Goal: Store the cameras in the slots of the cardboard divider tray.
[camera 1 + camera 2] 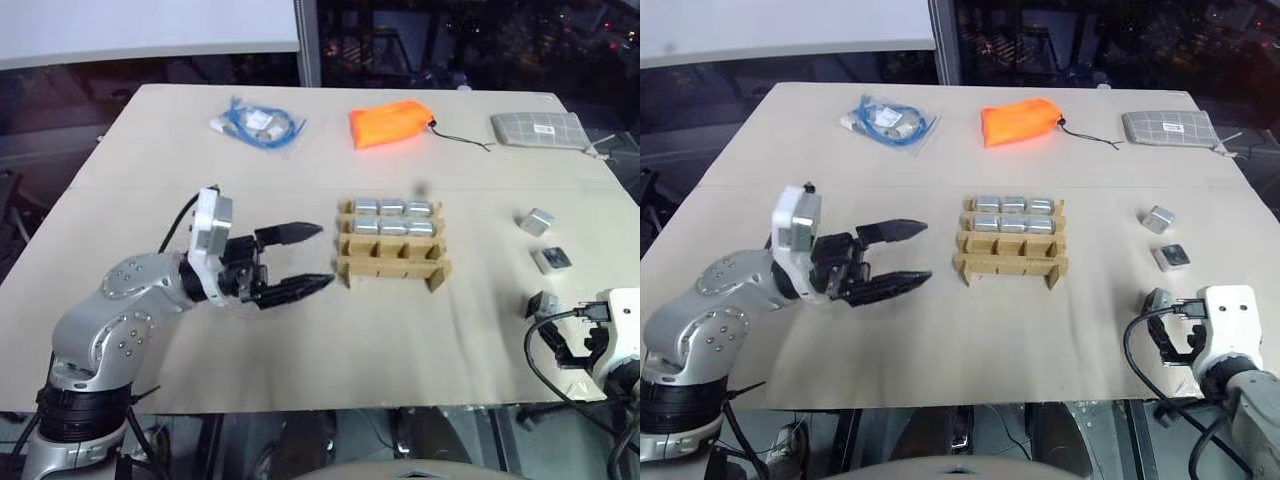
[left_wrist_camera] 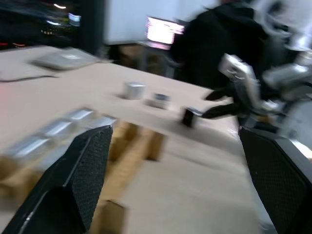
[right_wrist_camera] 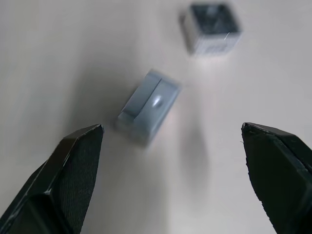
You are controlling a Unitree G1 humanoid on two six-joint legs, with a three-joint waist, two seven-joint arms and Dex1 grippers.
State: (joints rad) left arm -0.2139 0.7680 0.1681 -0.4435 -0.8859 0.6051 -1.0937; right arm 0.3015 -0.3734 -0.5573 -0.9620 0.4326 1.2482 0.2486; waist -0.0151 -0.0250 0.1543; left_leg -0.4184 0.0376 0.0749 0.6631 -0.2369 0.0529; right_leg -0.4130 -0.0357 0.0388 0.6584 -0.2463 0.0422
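The cardboard divider tray [image 1: 392, 268] stands mid-table, with several silver cameras [image 1: 394, 209] filling its two far rows; the near slots look empty. Three loose cameras lie at the right: one [image 1: 537, 221] farthest, one [image 1: 551, 259] in the middle, one [image 1: 544, 303] beside my right arm. My left gripper [image 1: 325, 256] hovers open just left of the tray, fingers pointing at it, nothing between them. My right gripper [image 3: 171, 128] is open wide near the table's front right edge, with a camera [image 3: 148, 107] lying ahead between its fingers [image 3: 73, 165] and another camera [image 3: 213, 27] beyond.
At the far side of the table lie a bag of blue cable [image 1: 257, 124], an orange fabric pouch [image 1: 390, 123] with a cord, and a grey mesh pouch [image 1: 537, 128]. The table's right edge runs close past the loose cameras.
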